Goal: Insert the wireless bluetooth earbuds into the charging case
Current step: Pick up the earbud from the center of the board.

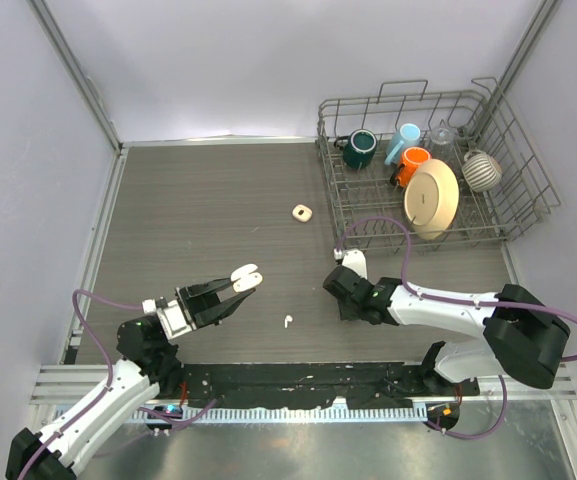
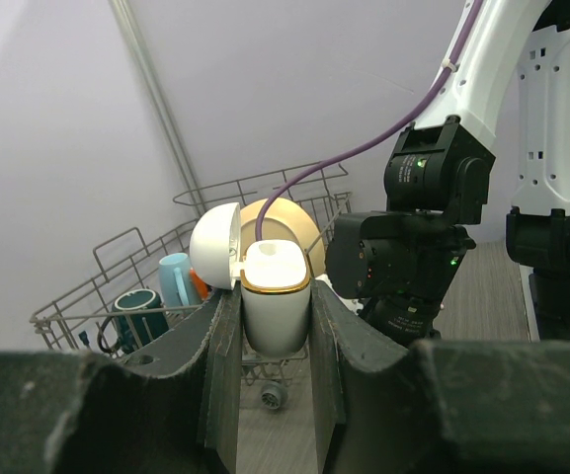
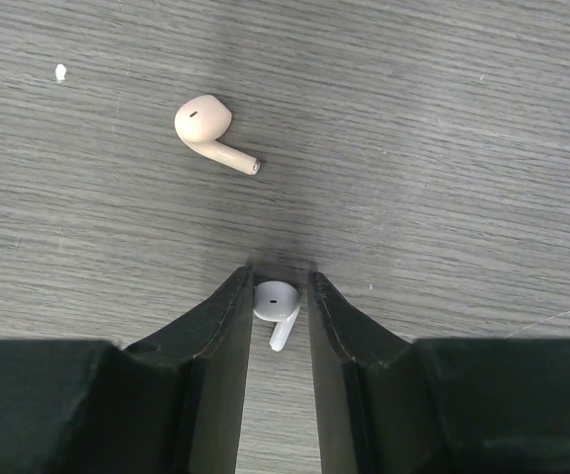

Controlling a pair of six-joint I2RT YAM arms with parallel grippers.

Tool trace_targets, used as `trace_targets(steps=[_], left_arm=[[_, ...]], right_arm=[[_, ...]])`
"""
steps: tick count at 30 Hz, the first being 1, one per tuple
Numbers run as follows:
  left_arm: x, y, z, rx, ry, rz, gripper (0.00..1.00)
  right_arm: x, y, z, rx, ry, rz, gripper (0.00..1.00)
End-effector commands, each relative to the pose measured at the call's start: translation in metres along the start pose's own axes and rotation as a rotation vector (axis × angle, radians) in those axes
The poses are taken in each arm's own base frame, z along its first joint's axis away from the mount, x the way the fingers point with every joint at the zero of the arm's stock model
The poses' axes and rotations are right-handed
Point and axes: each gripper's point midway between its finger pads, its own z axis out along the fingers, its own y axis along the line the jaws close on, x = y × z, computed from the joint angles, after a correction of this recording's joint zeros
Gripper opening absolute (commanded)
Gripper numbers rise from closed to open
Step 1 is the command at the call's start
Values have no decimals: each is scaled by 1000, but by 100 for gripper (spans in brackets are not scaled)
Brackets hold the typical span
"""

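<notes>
My left gripper (image 1: 236,290) (image 2: 276,298) is shut on the white charging case (image 1: 245,277) (image 2: 277,306), holding it above the table. The case's lid (image 2: 215,247) is flipped open to the left. My right gripper (image 1: 337,290) (image 3: 280,288) points down at the table, its fingers part open around one small white earbud (image 3: 277,304) that still touches the wood. A second earbud (image 3: 210,126) (image 1: 288,322) lies loose on the table a little beyond the right fingertips, between the two arms.
A small beige square object lies mid-table. A wire dish rack (image 1: 330,135) (image 2: 117,286) stands at the back right with mugs, a glass and a cream plate (image 1: 431,198). The right arm (image 2: 413,247) fills the space just beyond the held case.
</notes>
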Motion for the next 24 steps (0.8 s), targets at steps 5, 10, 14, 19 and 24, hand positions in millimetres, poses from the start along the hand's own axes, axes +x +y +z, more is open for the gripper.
trace_targets(steps=[5,10,14,19,24], left_arm=[[-1,-3,-1,10,-12,14,0],[-1,-3,-1,8,-12,14,0],[0,-3,-2,8,-11,11,0],[-1,-3,-2,6,-12,12,0],[0,-3,-3,3,-10,13,0]], right_arm=[[-14,9,-2,-17,-34,20,30],[-14,2,-1,30,-35,62,28],[-9,1,4,70,-9,134,27],[-11,7,6,61,-1,153,34],[-15,7,1,41,-21,142,46]])
